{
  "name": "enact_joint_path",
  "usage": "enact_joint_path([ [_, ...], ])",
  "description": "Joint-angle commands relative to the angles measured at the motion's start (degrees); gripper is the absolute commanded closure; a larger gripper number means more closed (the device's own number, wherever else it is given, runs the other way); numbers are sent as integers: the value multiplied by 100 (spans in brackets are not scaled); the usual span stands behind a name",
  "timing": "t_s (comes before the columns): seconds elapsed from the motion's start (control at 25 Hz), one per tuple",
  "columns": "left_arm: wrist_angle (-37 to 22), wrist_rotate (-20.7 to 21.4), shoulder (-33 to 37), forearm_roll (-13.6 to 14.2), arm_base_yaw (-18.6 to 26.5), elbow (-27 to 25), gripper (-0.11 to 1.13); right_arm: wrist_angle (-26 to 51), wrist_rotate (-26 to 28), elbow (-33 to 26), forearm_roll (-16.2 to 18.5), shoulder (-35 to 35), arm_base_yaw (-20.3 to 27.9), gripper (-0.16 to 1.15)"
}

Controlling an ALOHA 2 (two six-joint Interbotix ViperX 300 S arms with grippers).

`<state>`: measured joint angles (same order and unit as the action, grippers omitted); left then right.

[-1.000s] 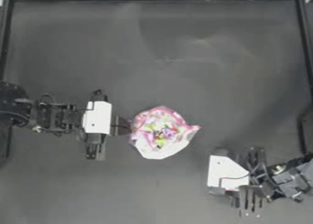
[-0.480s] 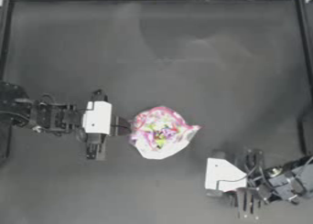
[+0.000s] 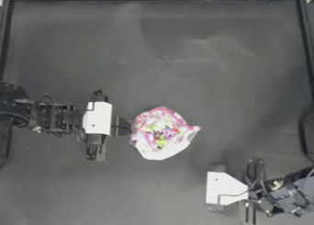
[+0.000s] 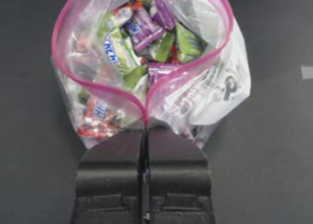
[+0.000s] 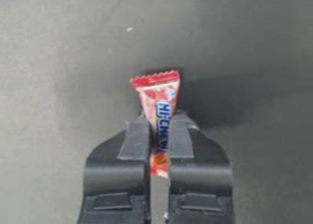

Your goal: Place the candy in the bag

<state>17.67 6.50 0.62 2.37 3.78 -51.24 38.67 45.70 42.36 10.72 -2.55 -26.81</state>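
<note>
The left gripper (image 4: 145, 127) sits at the left-middle of the dark worktop (image 3: 184, 49), its fingers (image 4: 177, 154) pressed together on the edge of the clear zip bag (image 3: 160, 133). In the left wrist view they pinch the pink-red seal strip (image 4: 61, 31) at the point where its two sides meet, so the strip loops outward from the grip and the mouth of the bag stands open. Inside lie jumbled multicoloured sweets (image 4: 143, 31) in purple, green and red wrappers, and a white printed patch (image 4: 223, 88) shows on the plastic to one side. From above, the bag lies near the middle of the worktop, just beside the left gripper's white wrist block, with its bulk spreading away towards the right.

The right gripper (image 5: 158, 127) is in the near-right corner of the worktop, well apart from the bag. Its fingers (image 5: 137, 141) are clamped on the candy (image 5: 158, 97), a small rectangular sweet in a red and white wrapper with blue lettering. The candy stands on end between the fingers, its crimped red end sticking out beyond the tips and its other end showing in the narrow gap lower down. The overhead view does not show the candy; only the right arm's white block (image 3: 224, 188) and dark linkage are plain there.
</note>
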Motion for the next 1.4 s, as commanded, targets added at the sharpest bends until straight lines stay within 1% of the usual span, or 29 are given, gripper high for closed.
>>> enact_joint_path([
  [0.04, 35, -9, 246, 0, -18, 114, 97, 167, 9, -53, 18, 62, -9, 82],
  [0.24, 35, -9, 255, -9, -26, 114, 97, 193, 35, -88, 176, 352, -9, 84],
  [0.48, 70, -9, 255, 0, -18, 114, 97, 185, 44, -70, 387, 914, 132, 85],
  [0.68, 70, -9, 255, -9, -18, 114, 97, 176, -44, -97, 703, 1494, 334, 87],
  [0.84, 70, -9, 255, 0, -26, 114, 97, 149, -114, -114, 835, 1872, 545, 90],
  [1.04, 88, 0, 246, 0, -26, 105, 97, 141, -211, -237, 1037, 2171, 853, 90],
  [1.12, 105, 0, 237, 0, -26, 114, 97, 141, -308, -352, 1169, 2197, 1002, 90],
  [1.2, 132, 0, 237, 0, -26, 114, 97, 141, -475, -466, 1230, 2188, 1134, 91],
  [1.4, 132, 0, 246, -9, -35, 114, 97, -9, -1037, -712, 1081, 2162, 1608, 91],
])
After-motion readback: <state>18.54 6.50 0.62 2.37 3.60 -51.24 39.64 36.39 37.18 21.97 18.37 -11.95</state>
